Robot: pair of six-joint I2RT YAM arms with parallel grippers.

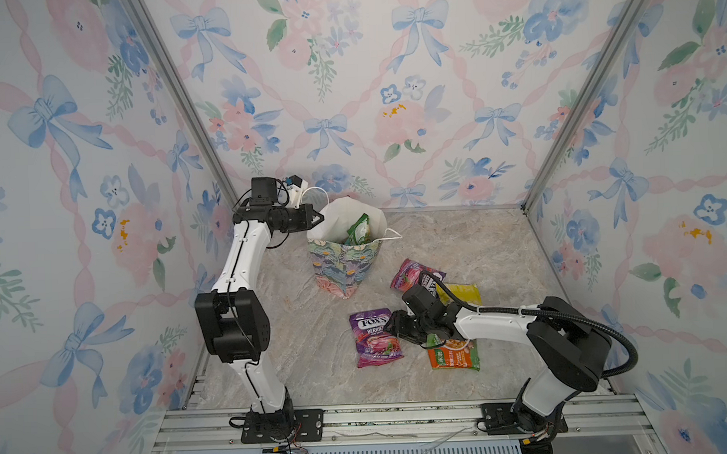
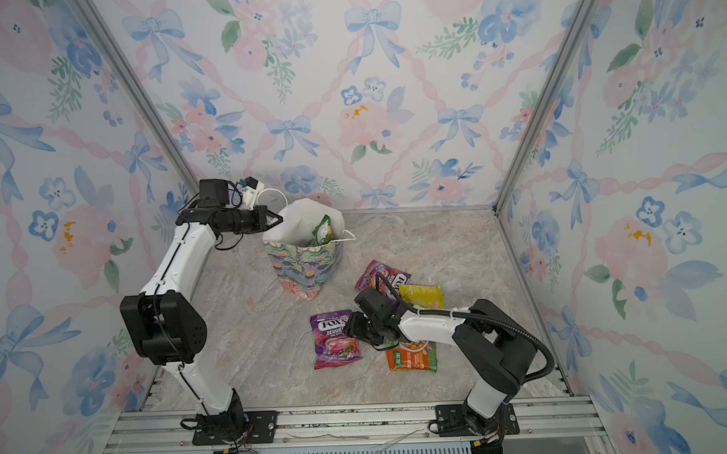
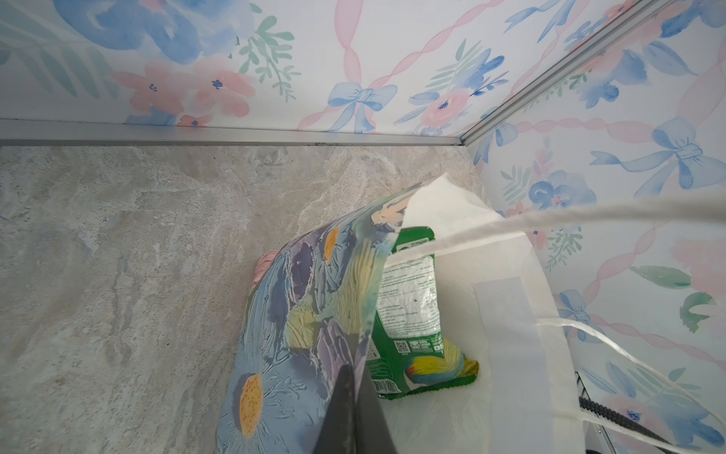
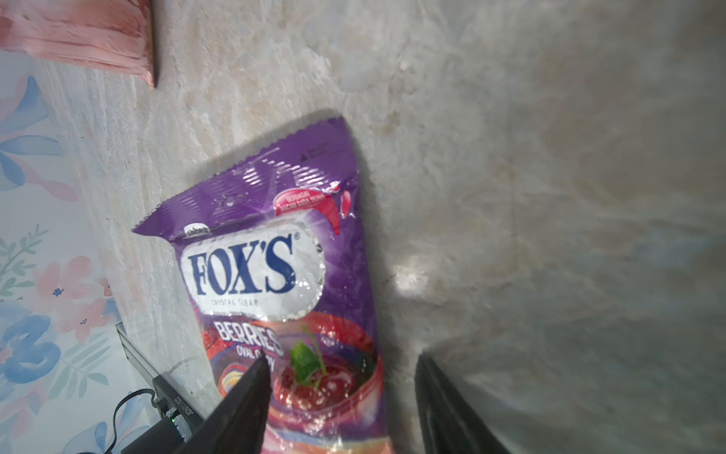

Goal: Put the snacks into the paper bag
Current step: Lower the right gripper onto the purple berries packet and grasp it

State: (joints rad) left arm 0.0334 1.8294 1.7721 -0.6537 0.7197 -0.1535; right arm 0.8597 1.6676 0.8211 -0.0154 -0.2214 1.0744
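The paper bag (image 1: 344,266) (image 2: 305,267) stands upright near the back, its mouth held wide. My left gripper (image 1: 320,218) (image 3: 355,377) is shut on the bag's rim. A green pouch (image 1: 360,230) (image 3: 408,314) leans inside against the white lining. On the table lie a purple FOX'S packet (image 1: 374,340) (image 4: 275,255), a second purple packet (image 1: 413,274), a yellow pouch (image 1: 460,293) and an orange-green pouch (image 1: 455,356). My right gripper (image 1: 392,322) (image 4: 341,361) hovers open over the near purple packet's right edge, one finger above the packet, the other above bare table.
Floral walls close in the marble table (image 1: 458,241) on three sides. An aluminium rail (image 1: 381,418) runs along the front and carries both arm bases. The bag's white cord handle (image 1: 391,234) sticks out to the right. My right arm partly covers the orange-green pouch.
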